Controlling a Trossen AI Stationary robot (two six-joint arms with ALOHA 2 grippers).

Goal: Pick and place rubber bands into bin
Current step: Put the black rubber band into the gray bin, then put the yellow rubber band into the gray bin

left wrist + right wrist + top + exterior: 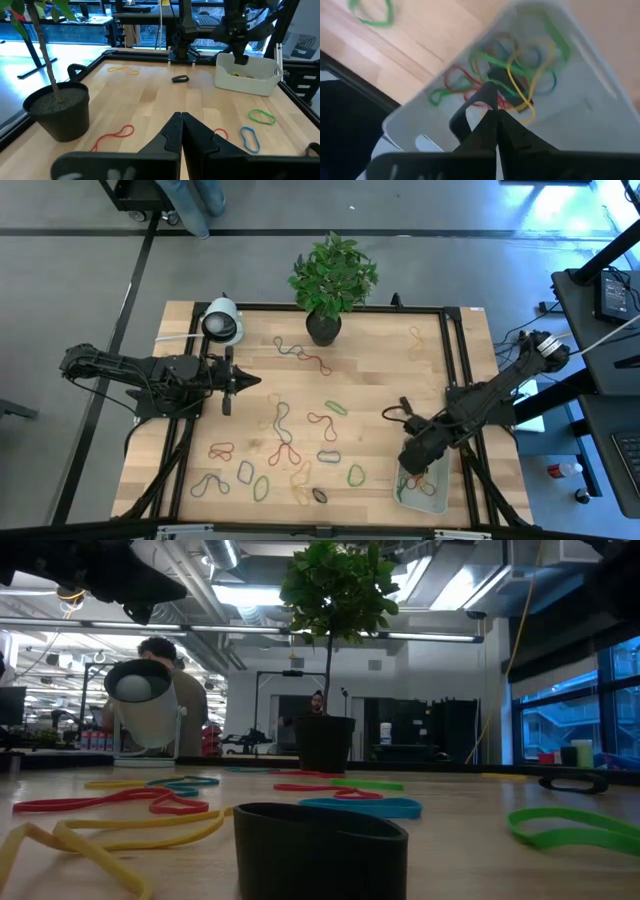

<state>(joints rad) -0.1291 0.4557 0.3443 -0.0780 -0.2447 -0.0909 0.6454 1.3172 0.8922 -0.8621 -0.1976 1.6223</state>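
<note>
Right gripper (492, 117), dark two-finger type, hangs directly over the small shallow pale translucent white plastic bin (600, 125); fingertips pressed together at a point, a black rubber band held between them. Inside the bin lies a tangle of thin rubber bands (520, 75), green, yellow, red and blue, just beyond the fingertips. One green loop (370, 12) lies on the wood outside the bin wall.

High view places the bin (436, 502) at the table's near right corner, with the right gripper (414, 460) above its edge. Only this view shows the full scatter: loose bands (285, 445) spread over the middle and near left of the pale wooden table (380, 360), a few more to the left and right of the dark plant pot (323, 328) with its green plant.

Left gripper (180, 120) waits over the left side of the table, fingers closed tip to tip, holding nothing. Its wrist view shows the bin's outer wall (245, 82) side-on, well apart, with the right arm above it.

Low view shows a dark cylinder (320, 850) nearest the lens, yellow, red, blue and green bands flat behind it, a white round lamp-like object (145, 705), and a person far back. No legible writing anywhere.
</note>
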